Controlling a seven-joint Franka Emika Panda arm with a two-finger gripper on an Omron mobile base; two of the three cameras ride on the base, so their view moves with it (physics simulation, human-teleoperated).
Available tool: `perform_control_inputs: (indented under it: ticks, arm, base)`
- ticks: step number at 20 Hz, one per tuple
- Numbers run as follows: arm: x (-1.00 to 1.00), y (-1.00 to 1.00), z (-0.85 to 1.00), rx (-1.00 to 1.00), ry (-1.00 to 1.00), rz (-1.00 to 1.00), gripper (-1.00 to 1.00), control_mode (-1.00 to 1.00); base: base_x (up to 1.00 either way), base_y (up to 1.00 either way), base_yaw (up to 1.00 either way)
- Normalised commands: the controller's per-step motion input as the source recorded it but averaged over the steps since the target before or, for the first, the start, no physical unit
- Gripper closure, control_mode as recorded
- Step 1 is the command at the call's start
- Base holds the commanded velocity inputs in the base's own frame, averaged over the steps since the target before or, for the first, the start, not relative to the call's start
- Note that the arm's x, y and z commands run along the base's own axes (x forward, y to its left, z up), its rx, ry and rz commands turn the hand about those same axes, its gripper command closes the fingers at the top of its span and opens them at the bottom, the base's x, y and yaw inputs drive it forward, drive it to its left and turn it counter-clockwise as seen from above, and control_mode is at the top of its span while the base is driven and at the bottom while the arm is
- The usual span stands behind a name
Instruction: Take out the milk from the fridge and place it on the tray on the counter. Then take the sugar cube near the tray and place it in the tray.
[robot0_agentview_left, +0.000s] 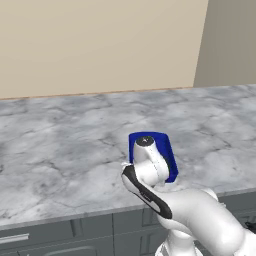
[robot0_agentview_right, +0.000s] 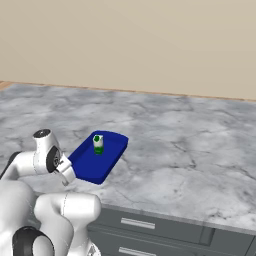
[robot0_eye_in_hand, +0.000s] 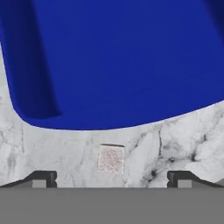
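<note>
Right base view, lower left: the white arm bent low over the front of the counter (robot0_agentview_right: 190, 150), with the gripper (robot0_agentview_right: 65, 176) just off the near left corner of the tray (robot0_agentview_right: 87, 167). The tray lay centre-left of that frame, a short way back from the counter's front edge. The milk (robot0_agentview_right: 98, 144) stood upright inside the tray, toward its far end.

Left base view, centre: the tray (robot0_agentview_left: 167, 150) showed as a blue patch behind the arm's wrist, most of it covered by the arm. Marble counter (robot0_agentview_left: 60, 150) ran across the whole middle band, dark cabinet fronts (robot0_agentview_left: 60, 235) along the bottom.

Hand view, left to right: one dark fingertip (robot0_eye_in_hand: 43, 178) at the lower left, the sugar cube (robot0_eye_in_hand: 111, 159) at lower centre on bare marble, the other fingertip at the lower right. Fingers stood released and spread wide, the cube between them and touching neither. Cube lay just outside the tray's (robot0_eye_in_hand: 113, 65) rounded rim, close but apart. Tray took the whole upper part of the frame.
</note>
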Motion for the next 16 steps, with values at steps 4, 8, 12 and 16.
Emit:
perform_control_inputs:
  ticks: [4,8,12,16]
  arm:
    - [0.00,-0.31,-0.35,0.09,-0.13,0.00,-1.00,-1.00]
    - [-0.13,-0.31,-0.40,0.06,-0.05,0.00,-1.00,-1.00]
    - [-0.36,-0.16,-0.39,0.02,0.00,0.00,-1.00,-1.00]
    - [-0.40,-0.07,-0.26,0.02,0.00,0.00,-1.00,-1.00]
  base:
    - [0.00,0.00,0.00]
    - [0.00,0.00,0.00]
    - [0.00,0.00,0.00]
    - [0.00,0.00,0.00]
